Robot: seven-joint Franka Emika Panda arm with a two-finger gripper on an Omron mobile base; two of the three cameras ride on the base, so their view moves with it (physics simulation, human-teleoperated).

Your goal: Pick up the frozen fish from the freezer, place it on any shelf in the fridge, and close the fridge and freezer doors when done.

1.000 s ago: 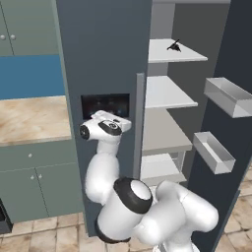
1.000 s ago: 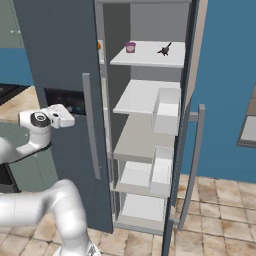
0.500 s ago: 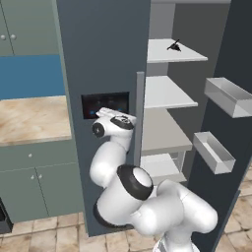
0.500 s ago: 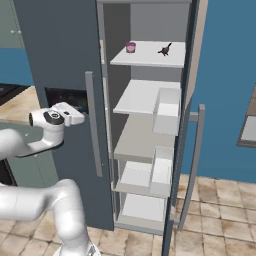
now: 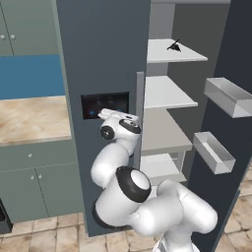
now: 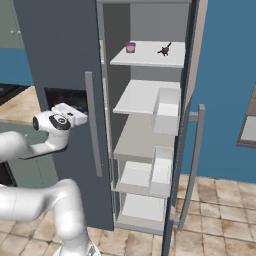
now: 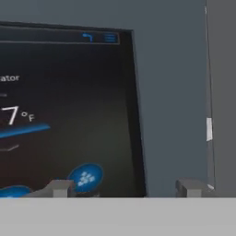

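So the tool [image 7: 123, 186] sits right up against the nearly closed freezer door [image 5: 98, 74], fingers [image 7: 60, 187] spread wide apart, holding nothing, aimed at its black blue-lit panel [image 7: 64, 110]. Can't tell whether the tips actually touch the panel. The door's long handle [image 6: 93, 125] runs just beside the tool, on the fridge [image 6: 150, 130] side. The frozen fish [image 6: 164, 50] is well above and off to that same side, lying on the top shelf [image 6: 147, 57], with a small purple-pink item [image 6: 130, 47] near it. The panel is cut off at the hand view's edge.
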